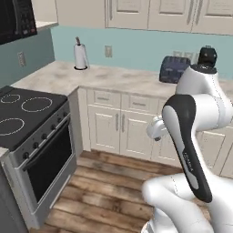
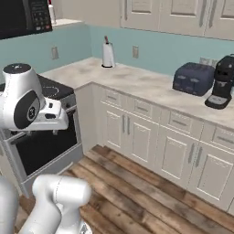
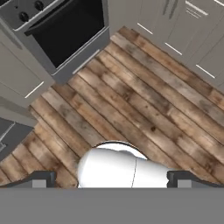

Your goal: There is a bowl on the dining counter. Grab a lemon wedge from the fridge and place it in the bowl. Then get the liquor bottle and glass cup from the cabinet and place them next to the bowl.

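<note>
The gripper (image 3: 109, 179) stands with its jaws at full spread and nothing between them: in the hand view the two dark fingertips (image 3: 41, 178) rise far apart at the bottom corners of the frame, looking straight down on the plank floor (image 3: 144, 109). Above them, in the upper left of that frame, sits the black oven door (image 3: 68, 28) of the stove, with cream cabinet doors (image 3: 183, 26) running along the upper right. Farther out, the left base view has the stove (image 1: 27, 132) with its ringed cooktop at the left edge, a paper towel roll (image 1: 80, 56) standing on the wall counter (image 1: 113, 77) near the top centre, and a dark toaster (image 1: 174, 68) to the right of it, partly behind the folded arm. The right base view adds a black coffee machine (image 2: 222, 82) at the right edge, just beside the toaster. The fridge shows only in part, left of the stove, and the dining counter and its bowl lie somewhere outside these frames, so I judge the task to be at its very start, likely with the lemon wedge not yet fetched. The next move calls for the base to turn or drive until the fridge comes before the arm.
</note>
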Controlling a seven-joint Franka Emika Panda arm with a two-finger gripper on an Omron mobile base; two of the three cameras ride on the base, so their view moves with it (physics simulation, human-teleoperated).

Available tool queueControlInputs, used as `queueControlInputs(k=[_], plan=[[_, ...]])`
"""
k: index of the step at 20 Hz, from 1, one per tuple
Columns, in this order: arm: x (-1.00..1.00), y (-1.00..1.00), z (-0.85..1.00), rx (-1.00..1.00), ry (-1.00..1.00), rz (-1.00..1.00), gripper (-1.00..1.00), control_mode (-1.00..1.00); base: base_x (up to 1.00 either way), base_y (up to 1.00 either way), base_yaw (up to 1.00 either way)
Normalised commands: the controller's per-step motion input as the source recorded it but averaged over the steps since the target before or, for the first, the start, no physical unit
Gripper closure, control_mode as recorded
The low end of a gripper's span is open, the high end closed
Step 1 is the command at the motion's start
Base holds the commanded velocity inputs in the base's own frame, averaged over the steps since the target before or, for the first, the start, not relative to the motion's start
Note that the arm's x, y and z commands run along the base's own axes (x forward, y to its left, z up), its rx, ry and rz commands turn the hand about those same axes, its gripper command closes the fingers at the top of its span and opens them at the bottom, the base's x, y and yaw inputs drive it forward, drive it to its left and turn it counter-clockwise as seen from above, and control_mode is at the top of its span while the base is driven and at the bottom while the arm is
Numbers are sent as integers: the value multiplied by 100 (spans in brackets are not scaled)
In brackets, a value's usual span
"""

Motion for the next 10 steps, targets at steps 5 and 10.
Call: queueControlInputs(k=[5,10], plan=[[0,0,0,0,0,0,-100,100,100,-38,48],[0,0,0,0,0,0,-100,100,100,-38,47]])
